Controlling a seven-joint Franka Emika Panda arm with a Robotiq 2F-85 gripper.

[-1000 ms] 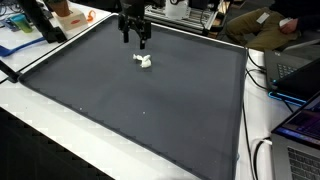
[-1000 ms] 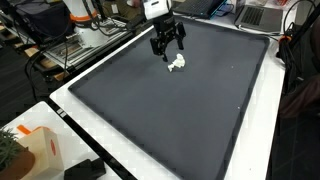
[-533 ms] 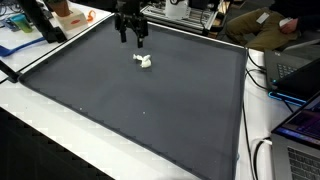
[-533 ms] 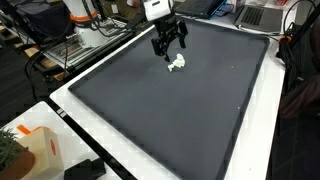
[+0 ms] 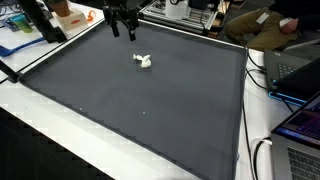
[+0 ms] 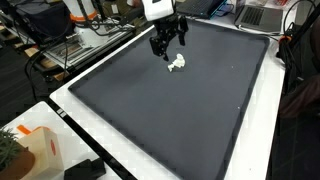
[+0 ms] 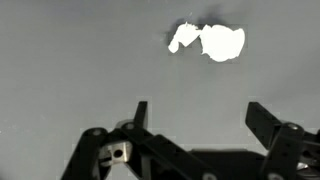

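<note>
A small white object lies on the dark grey mat near its far side. It also shows in an exterior view and in the wrist view. My gripper hangs above the mat, open and empty, a short way from the white object and not touching it. It shows in an exterior view, and in the wrist view the two fingers are spread wide with bare mat between them.
The mat lies on a white table. Laptops and cables stand along one side. An orange and white box, clutter and a person sit round the table's edges.
My gripper has risen and moved away from the white object, toward the mat's far corner. The white object has stayed in place.
</note>
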